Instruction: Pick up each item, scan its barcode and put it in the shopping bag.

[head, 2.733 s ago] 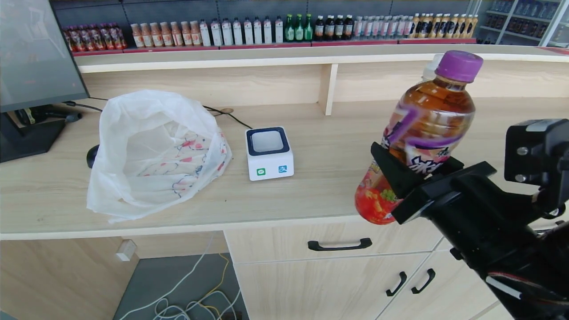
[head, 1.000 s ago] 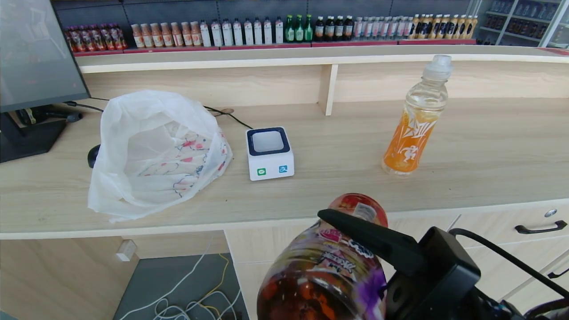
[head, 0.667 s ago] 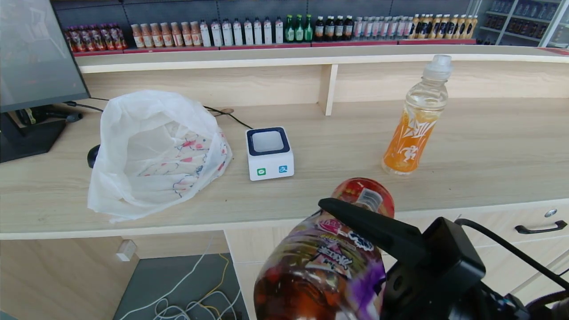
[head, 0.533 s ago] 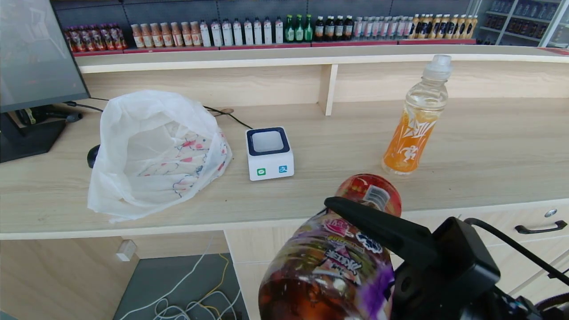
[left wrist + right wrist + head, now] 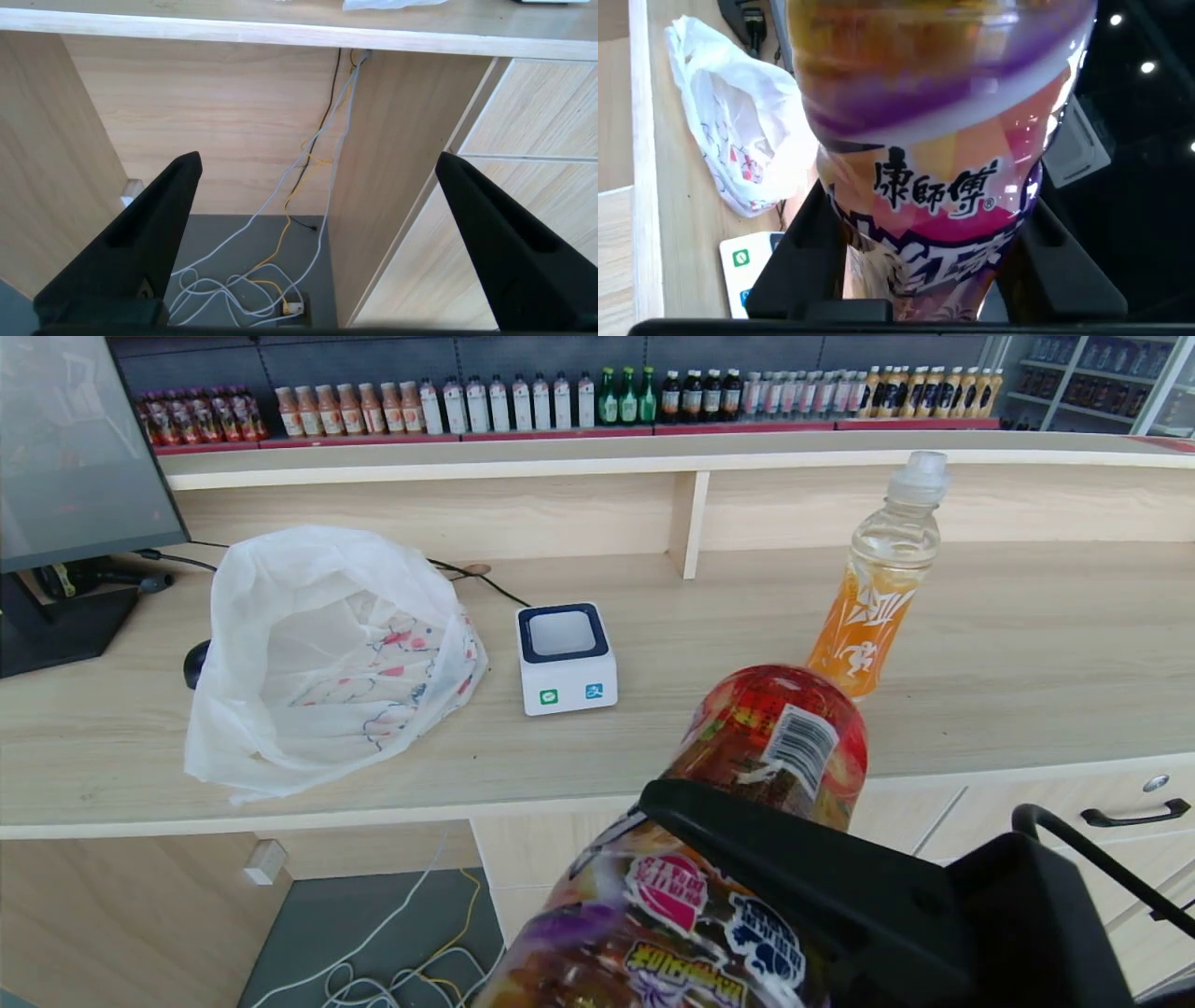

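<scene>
Head view takes in the wooden counter (image 5: 1027, 644) running across the middle of the frame. Everything for checkout sits on it in a row, so a carried item can pass over the reader on its way to the bag.

The white shopping bag (image 5: 327, 653) slumps at left of centre. Its mouth gapes toward the camera, which looks ready to take a drop.

The tea bottle (image 5: 747, 784) fills the lower right of the frame. It is tipped over with its base pointing at the counter, off the surface and short of the front edge.

An orange drink bottle (image 5: 873, 607) stands upright at upper right, waiting its turn.

The small white scanner (image 5: 565, 658) sits just right of the bag with its window facing up.

The barcode (image 5: 803, 747) on the tea bottle faces up toward the camera. It probably has to be rolled downward to be read.

The right gripper (image 5: 924, 280) clamps the tea bottle around its middle, one finger on each side of the label. The left gripper (image 5: 318, 243) is spread wide and holds nothing, well above counter height and short of the counter.
</scene>
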{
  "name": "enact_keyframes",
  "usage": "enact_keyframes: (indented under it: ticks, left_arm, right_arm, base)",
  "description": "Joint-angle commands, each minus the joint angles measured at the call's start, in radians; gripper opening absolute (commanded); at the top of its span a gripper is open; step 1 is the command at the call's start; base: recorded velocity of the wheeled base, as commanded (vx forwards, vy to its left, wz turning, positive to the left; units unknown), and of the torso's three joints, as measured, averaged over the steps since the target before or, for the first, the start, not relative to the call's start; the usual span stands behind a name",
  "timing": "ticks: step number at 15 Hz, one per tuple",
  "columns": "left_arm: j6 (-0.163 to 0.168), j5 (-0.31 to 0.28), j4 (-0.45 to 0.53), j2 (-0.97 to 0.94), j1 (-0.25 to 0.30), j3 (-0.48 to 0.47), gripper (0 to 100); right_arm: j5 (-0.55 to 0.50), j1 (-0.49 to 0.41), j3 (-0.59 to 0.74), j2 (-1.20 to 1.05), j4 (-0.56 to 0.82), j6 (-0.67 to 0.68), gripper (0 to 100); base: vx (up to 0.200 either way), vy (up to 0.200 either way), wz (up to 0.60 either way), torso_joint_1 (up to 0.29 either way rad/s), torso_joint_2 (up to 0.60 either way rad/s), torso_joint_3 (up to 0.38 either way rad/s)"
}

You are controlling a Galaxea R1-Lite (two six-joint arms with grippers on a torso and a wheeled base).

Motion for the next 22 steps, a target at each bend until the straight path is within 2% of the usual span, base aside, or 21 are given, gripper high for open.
enact_keyframes:
  ticks: [1,6,17,20,22]
  left_arm:
    - [0.0,0.0,0.0,0.0,0.0,0.0,100]
    - [0.0,-0.001,0.0,0.0,0.0,0.0,100]
    - [0.0,0.0,0.0,0.0,0.0,0.0,100]
    - [0.0,0.0,0.0,0.0,0.0,0.0,100]
    - [0.0,0.0,0.0,0.0,0.0,0.0,100]
  right_arm:
    - [0.003,0.01,-0.021,0.007,0.023,-0.002,0]
    - [0.001,0.017,-0.028,-0.007,0.032,-0.101,0]
    - [0.001,0.019,-0.028,-0.007,0.034,-0.102,0]
    - [0.0,0.017,-0.022,-0.007,0.029,-0.064,0]
    - [-0.002,0.016,-0.013,-0.001,0.029,0.022,0]
  base:
    - [0.0,0.0,0.0,0.0,0.0,0.0]
    - [0.0,0.0,0.0,0.0,0.0,0.0]
    - [0.0,0.0,0.0,0.0,0.0,0.0]
    - [0.0,0.0,0.0,0.0,0.0,0.0]
    - [0.0,0.0,0.0,0.0,0.0,0.0]
